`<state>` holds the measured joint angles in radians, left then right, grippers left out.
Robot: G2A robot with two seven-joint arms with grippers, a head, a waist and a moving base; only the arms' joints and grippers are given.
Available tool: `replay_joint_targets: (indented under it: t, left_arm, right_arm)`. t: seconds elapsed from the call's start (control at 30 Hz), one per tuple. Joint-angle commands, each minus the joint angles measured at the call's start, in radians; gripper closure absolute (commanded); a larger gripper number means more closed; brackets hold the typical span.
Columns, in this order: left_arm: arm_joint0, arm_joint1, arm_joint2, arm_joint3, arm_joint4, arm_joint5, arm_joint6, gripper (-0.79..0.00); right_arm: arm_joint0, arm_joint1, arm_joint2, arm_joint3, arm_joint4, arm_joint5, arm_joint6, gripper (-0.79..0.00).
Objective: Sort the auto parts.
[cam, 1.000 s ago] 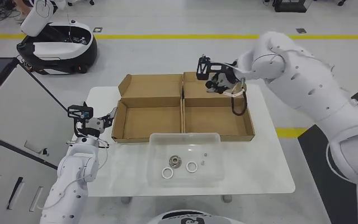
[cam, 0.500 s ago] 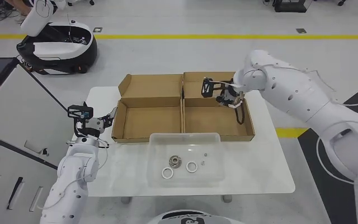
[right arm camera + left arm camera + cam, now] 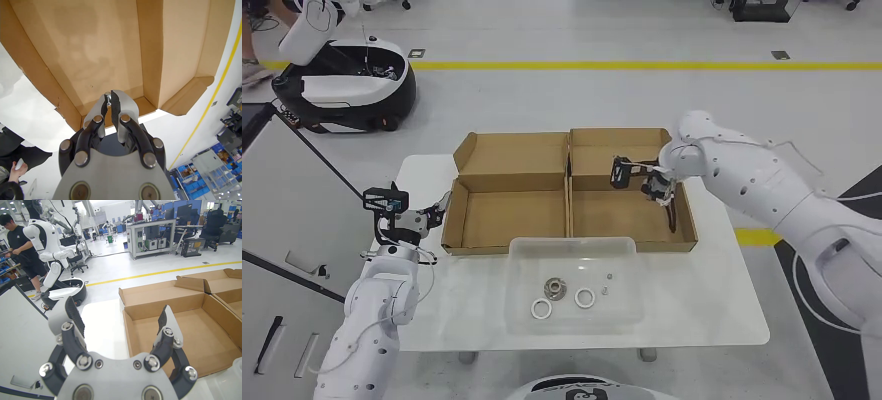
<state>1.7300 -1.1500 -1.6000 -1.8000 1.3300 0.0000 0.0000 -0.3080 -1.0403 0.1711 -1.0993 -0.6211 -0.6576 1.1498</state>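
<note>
Currently, right claw (image 3: 109, 95) pinches a small bolt (image 3: 107, 98) above the right cardboard box (image 3: 627, 215). Left claw (image 3: 117, 306) gapes wide beside the left box (image 3: 189, 336), over the tabletop (image 3: 712, 300).

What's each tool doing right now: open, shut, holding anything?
Left tool: open, empty.
Right tool: closed on a small screw, above a cardboard box.

We look down on a white worktop (image 3: 722, 300), two open cardboard boxes side by side, our right pincer (image 3: 618, 172) over the right box (image 3: 627, 215), our left pincer (image 3: 440, 208) just beside the left box (image 3: 507, 215), a clear tray (image 3: 572, 248) nearest us holding two white rings (image 3: 540, 309) and a metal hub (image 3: 557, 289)
</note>
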Motion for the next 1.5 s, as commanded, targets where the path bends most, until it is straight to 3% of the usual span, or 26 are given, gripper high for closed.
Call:
replay_joint_targets:
  t: [0.0, 1.37, 1.4, 1.47]
  left_arm:
    - [0.0, 0.0, 0.0, 0.0, 0.0, 0.0, 0.0, -0.785]
    - [0.0, 0.0, 0.0, 0.0, 0.0, 0.0, 0.0, -0.785]
    - [0.0, 0.0, 0.0, 0.0, 0.0, 0.0, 0.0, -0.785]
    - [0.0, 0.0, 0.0, 0.0, 0.0, 0.0, 0.0, -0.785]
  right_arm:
    - [-0.011, 0.001, 0.001, 0.006, -0.017, 0.007, -0.007, 0.0]
    - [-0.186, 0.014, 0.069, 0.043, -0.058, 0.07, -0.008, 0.0]
    - [-0.187, 0.014, 0.071, 0.044, -0.058, 0.069, -0.008, -0.108]
    - [-0.19, 0.012, 0.076, 0.047, -0.058, 0.069, -0.007, -0.157]
